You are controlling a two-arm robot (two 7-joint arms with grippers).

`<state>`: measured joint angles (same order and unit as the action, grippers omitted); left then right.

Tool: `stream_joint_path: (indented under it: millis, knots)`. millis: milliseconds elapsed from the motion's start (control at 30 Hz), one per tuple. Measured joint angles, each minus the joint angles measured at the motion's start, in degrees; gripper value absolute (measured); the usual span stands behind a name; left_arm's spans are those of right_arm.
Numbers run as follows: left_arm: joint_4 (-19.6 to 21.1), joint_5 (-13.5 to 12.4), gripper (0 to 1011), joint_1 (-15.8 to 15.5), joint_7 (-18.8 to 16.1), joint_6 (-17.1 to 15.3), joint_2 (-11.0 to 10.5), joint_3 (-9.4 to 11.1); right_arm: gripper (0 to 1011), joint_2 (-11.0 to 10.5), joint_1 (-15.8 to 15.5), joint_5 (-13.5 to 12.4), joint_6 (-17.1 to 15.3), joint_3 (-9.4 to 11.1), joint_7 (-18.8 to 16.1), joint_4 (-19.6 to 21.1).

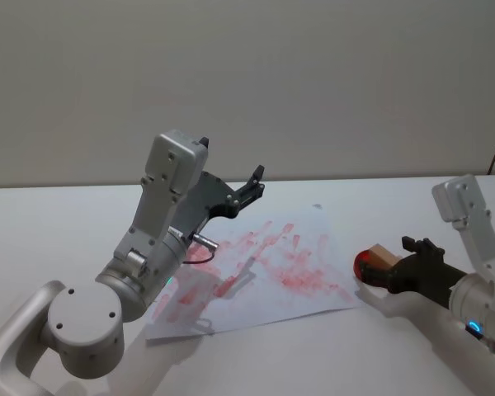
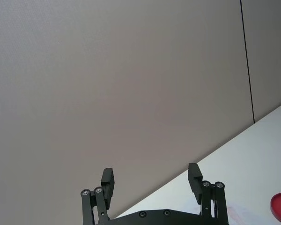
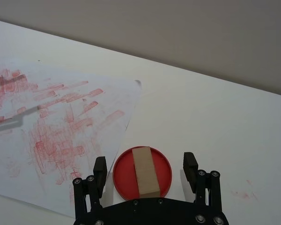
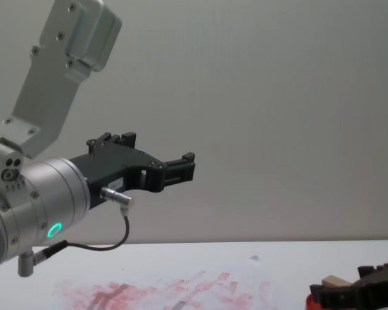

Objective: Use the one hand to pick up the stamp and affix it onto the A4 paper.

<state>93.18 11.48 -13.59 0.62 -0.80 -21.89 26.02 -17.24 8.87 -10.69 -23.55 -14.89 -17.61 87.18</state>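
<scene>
The stamp [image 3: 146, 171], a light-tan wooden block, lies on a round red ink pad [image 3: 126, 176] just off the right edge of the A4 paper [image 3: 61, 122], which is smeared with red ink. My right gripper [image 3: 145, 166] is open low over the table, one finger on each side of the pad and clear of the block. In the head view the stamp [image 1: 385, 255] shows at my right gripper [image 1: 392, 266], beside the A4 paper [image 1: 264, 272]. My left gripper [image 1: 252, 183] hangs open and empty high above the sheet's far left part.
The white table [image 1: 58, 223] runs back to a plain grey wall. My left arm [image 1: 161, 239] rises over the paper's left side. From the chest view, my left gripper [image 4: 181, 168] is well above the table, and the right gripper [image 4: 362, 290] sits at the lower right.
</scene>
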Motion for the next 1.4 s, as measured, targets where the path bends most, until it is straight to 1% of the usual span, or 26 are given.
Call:
stream_joint_path:
  millis: [133,300,333,400,433,567,600,633,667,700,733,767,800,867,900,967,1000,1067,1267,1400]
  knots:
    - [0.00,0.00,1001,0.00,0.00,0.00,0.00,0.00,995,0.20,0.37,0.37,-0.12,-0.18,-0.38,-0.52]
    - [0.00,0.00,1001,0.00,0.00,0.00,0.00,0.00,885,0.39,0.72,0.72,-0.25,-0.35,-0.73,-1.02]
    - [0.00,0.00,1001,0.00,0.00,0.00,0.00,0.00,834,0.41,0.75,0.78,-0.27,-0.37,-0.78,-1.09]
    - [0.00,0.00,1001,0.00,0.00,0.00,0.00,0.00,807,0.46,0.87,0.88,-0.30,-0.41,-0.87,-1.23]
    - [0.00,0.00,1001,0.00,0.00,0.00,0.00,0.00,746,0.48,0.90,0.91,-0.31,-0.42,-0.89,-1.27]
    - [0.00,0.00,1001,0.00,0.00,0.00,0.00,0.00,675,0.55,1.05,1.06,-0.37,-0.50,-1.05,-1.49]
    - [0.00,0.00,1001,0.00,0.00,0.00,0.00,0.00,606,0.56,1.07,1.08,-0.37,-0.51,-1.07,-1.51]
    - [0.00,0.00,1001,0.00,0.00,0.00,0.00,0.00,606,0.57,1.08,1.10,-0.38,-0.51,-1.08,-1.54]
    - [0.00,0.00,1001,0.00,0.00,0.00,0.00,0.00,566,0.58,1.10,1.12,-0.39,-0.52,-1.10,-1.57]
    - [0.00,0.00,1001,0.00,0.00,0.00,0.00,0.00,548,0.59,1.13,1.14,-0.39,-0.52,-1.12,-1.58]
    - [0.00,0.00,1001,0.00,0.00,0.00,0.00,0.00,488,0.60,1.16,1.17,-0.40,-0.53,-1.15,-1.62]
    - [0.00,0.00,1001,0.00,0.00,0.00,0.00,0.00,476,0.61,1.18,1.19,-0.40,-0.54,-1.17,-1.64]
    - [0.00,0.00,1001,0.00,0.00,0.00,0.00,0.00,408,0.62,1.21,1.22,-0.41,-0.55,-1.19,-1.67]
    - [0.00,0.00,1001,0.00,0.00,0.00,0.00,0.00,364,0.62,1.23,1.24,-0.42,-0.56,-1.22,-1.71]
    - [0.00,0.00,1001,0.00,0.00,0.00,0.00,0.00,306,0.63,1.23,1.25,-0.43,-0.56,-1.23,-1.73]
    - [0.00,0.00,1001,0.00,0.00,0.00,0.00,0.00,275,0.64,1.26,1.27,-0.45,-0.58,-1.25,-1.77]
    - [0.00,0.00,1001,0.00,0.00,0.00,0.00,0.00,233,0.65,1.28,1.28,-0.46,-0.59,-1.26,-1.79]
    - [0.00,0.00,1001,0.00,0.00,0.00,0.00,0.00,217,0.66,1.29,1.29,-0.46,-0.59,-1.27,-1.80]
    - [0.00,0.00,1001,0.00,0.00,0.00,0.00,0.00,218,0.67,1.33,1.34,-0.43,-0.61,-1.33,-1.83]
    - [0.00,0.00,1001,0.00,0.00,0.00,0.00,0.00,218,0.71,1.53,1.55,0.14,-0.62,-1.58,-1.83]
